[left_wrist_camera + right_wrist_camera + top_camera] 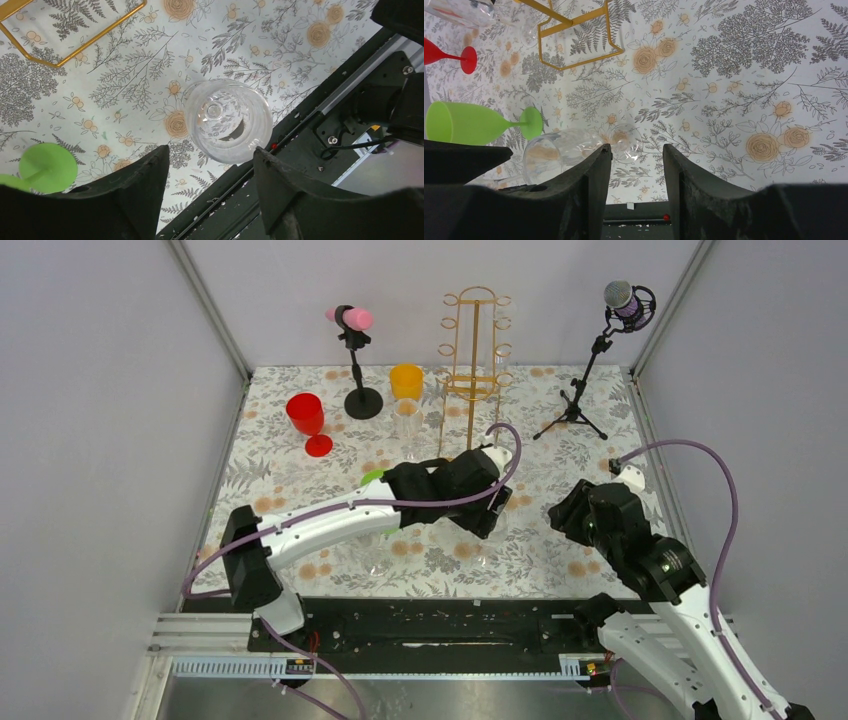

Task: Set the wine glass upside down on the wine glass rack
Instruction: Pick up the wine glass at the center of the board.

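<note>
My left claw (210, 151) is spread wide open right over the clear wine glass (227, 122), not touching it afaict. Glass stands on the floral table (300, 490) near the front edge, well apart from the gold rack (472, 340) at the back. Right claw (636, 147) is open too, off to the right.

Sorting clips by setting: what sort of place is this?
Likely a lab recording booth: plain panel walls around a floral-covered table, a pink microphone and a purple microphone on stands.

Clear wine glass (227, 120) upright near the front; gold wire wine glass rack (474, 340) upright at the back
</note>
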Robot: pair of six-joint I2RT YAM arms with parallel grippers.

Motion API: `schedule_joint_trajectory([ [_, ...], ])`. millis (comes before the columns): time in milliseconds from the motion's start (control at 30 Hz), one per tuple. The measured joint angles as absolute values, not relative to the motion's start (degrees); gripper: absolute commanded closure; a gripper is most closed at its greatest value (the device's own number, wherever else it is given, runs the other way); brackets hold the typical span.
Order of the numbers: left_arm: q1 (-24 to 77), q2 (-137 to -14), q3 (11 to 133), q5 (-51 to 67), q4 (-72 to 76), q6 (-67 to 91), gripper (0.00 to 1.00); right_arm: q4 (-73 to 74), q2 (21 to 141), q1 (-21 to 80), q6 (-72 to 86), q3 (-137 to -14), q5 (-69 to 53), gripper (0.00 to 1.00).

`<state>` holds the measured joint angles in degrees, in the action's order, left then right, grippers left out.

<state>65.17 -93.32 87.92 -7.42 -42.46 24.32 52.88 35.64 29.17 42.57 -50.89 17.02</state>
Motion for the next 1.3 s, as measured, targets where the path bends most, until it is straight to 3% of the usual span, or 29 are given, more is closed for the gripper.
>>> schedule_joint_trajectory([
  [367, 64.62, -96.53, 89.86, -7.86, -44.03, 23.88, 0.6, 52.71, 35.0, 29.15, 43.0, -48.31, 16.43, 0.49],
  [867, 64.62, -100.14, 94.06, -10.46, -48.21, 21.21, 0.67, 52.07, 35.18, 29.12, 42.68, -47.09, 15.46, 0.49],
  [1133, 64.77, -101.1, 95.68, -11.75, -50.48, 19.9, 0.84, 52.05, 35.42, 29.12, 42.35, -47.09, 15.46, 0.48],
  [1300, 64.86, -101.8, 95.68, -11.75, -51.29, 18.81, 0.8, 52.05, 35.42, 29.12, 42.04, -47.09, 15.51, 0.48],
])
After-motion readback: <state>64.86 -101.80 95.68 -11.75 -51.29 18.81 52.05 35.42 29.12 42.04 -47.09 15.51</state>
